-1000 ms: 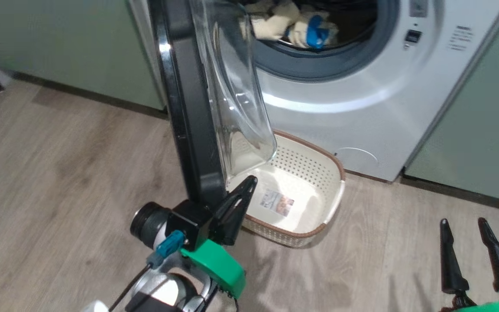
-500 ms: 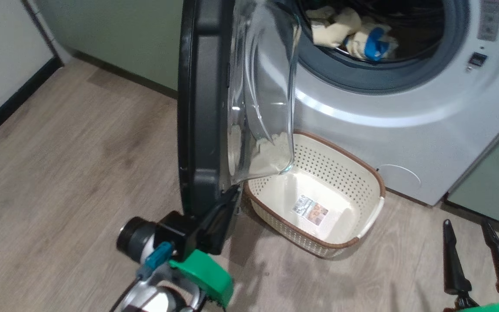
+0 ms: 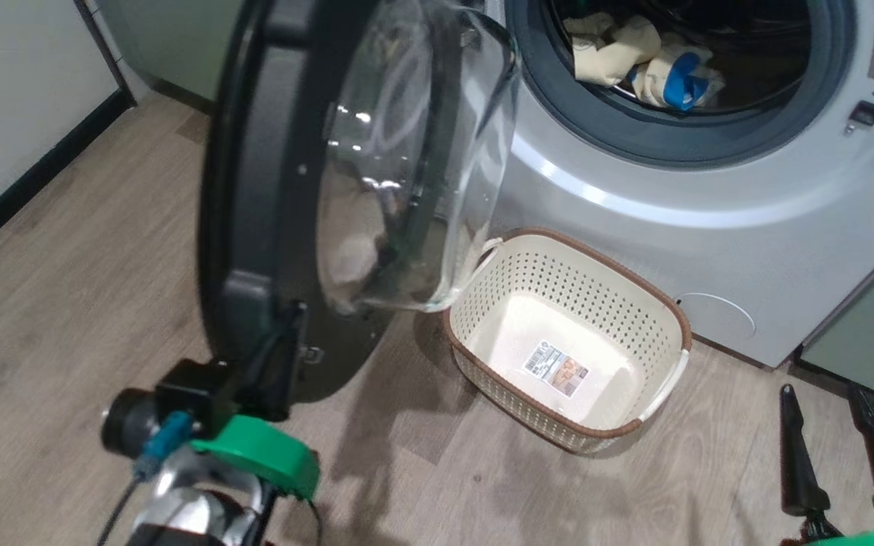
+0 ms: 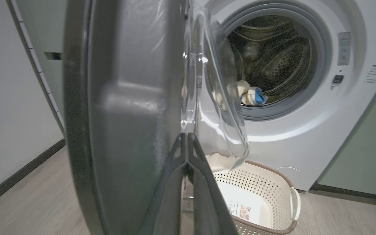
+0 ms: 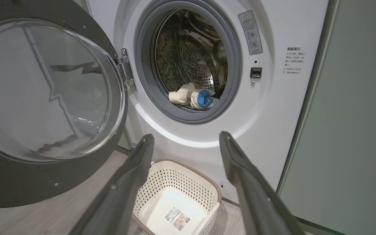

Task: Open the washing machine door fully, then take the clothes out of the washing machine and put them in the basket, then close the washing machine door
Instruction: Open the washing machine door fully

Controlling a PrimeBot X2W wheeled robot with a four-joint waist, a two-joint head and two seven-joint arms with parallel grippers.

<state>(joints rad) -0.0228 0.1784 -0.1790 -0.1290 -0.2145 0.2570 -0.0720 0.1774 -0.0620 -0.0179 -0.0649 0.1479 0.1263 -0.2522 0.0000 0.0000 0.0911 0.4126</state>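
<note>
**Door wide open, clothes in the drum**

Washing machine door (image 3: 255, 189) open, hinged at the left of the drum mouth, wide black rim turned toward the head camera, clear glass bowl (image 3: 414, 152) bulging toward the washing machine (image 3: 634, 227). Left hand (image 4: 187, 135) clenched, its two dark fingers flat together with nothing between them, laid along the door's inner face just beside the glass. Apparently pressed against the lower rim, though too blurred in the head view to be sure of contact.

Right hand (image 3: 820, 394) released, fingers spread and pointing up at the lower right, over the wooden floor (image 3: 65, 303), well apart from door and basket.

Clothes (image 3: 634, 61) inside the drum: a cream-yellow heap with one bright blue patch, low at the front, touching the grey rubber ring.

Basket (image 3: 558, 280) upright on the floor, just in front of the machine and below the drum mouth, near the door's lower edge, label showing on its bottom, one white handle on the right-hand side.

Pale green cabinet (image 5: 354, 130) immediately right of the machine.
</note>
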